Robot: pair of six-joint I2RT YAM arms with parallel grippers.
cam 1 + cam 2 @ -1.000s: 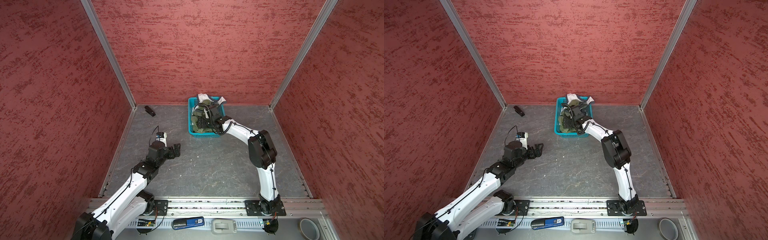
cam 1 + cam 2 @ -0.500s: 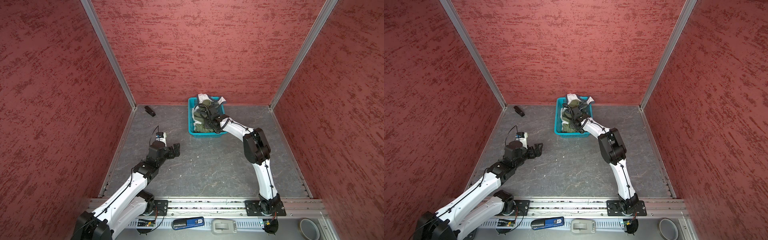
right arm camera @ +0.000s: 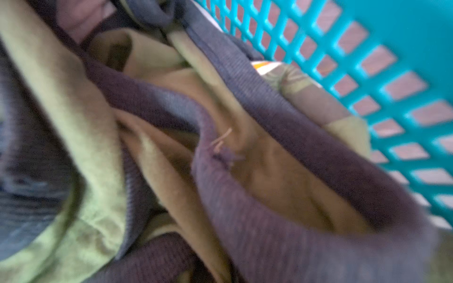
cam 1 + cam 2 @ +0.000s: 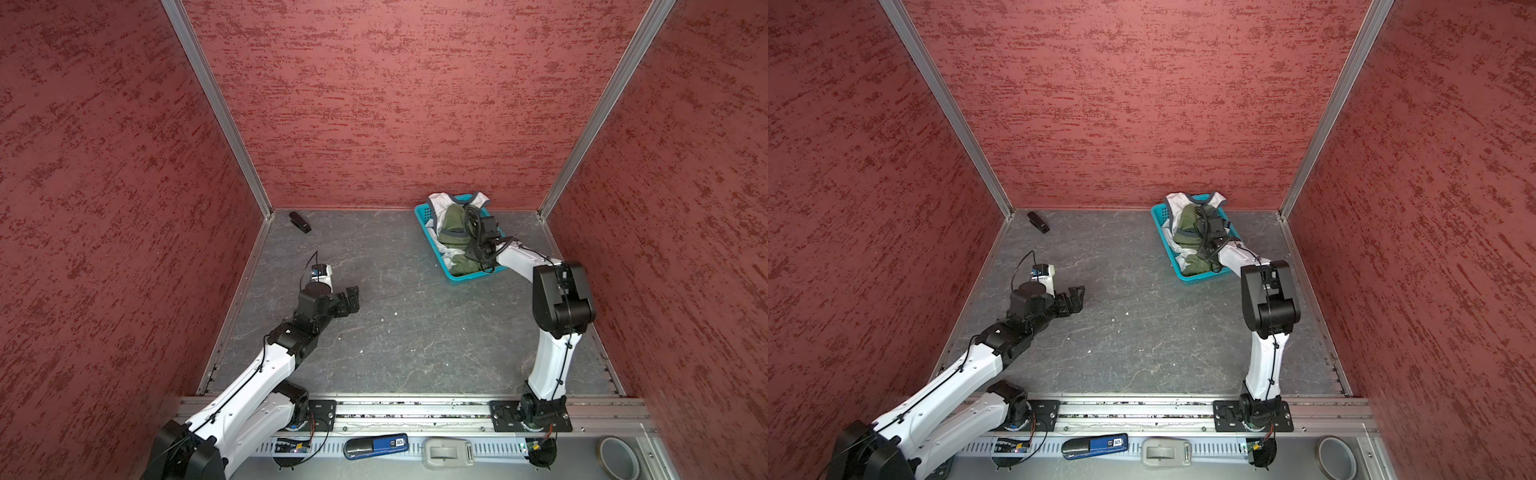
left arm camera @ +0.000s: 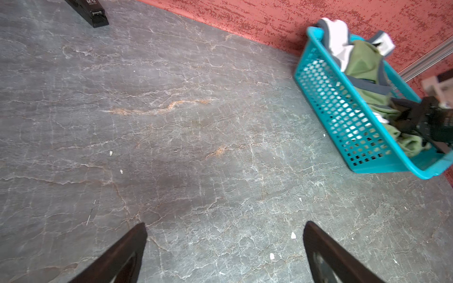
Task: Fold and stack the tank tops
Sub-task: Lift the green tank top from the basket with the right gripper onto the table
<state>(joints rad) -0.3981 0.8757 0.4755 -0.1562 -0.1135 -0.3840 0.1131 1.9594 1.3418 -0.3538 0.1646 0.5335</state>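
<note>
Textured red walls point(image 4: 395, 104), aluminium corner posts point(image 4: 216, 108), grey veined stone-look floor point(image 4: 395, 332).

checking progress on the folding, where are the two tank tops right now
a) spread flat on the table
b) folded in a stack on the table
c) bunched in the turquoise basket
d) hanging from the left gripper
c: the olive green tank top and the white tank top both lie crumpled in the turquoise basket, unfolded.

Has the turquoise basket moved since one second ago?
Yes. In a top view the basket has slid right, farther from the black object at the back wall, and turned, its near end swinging right.
</note>
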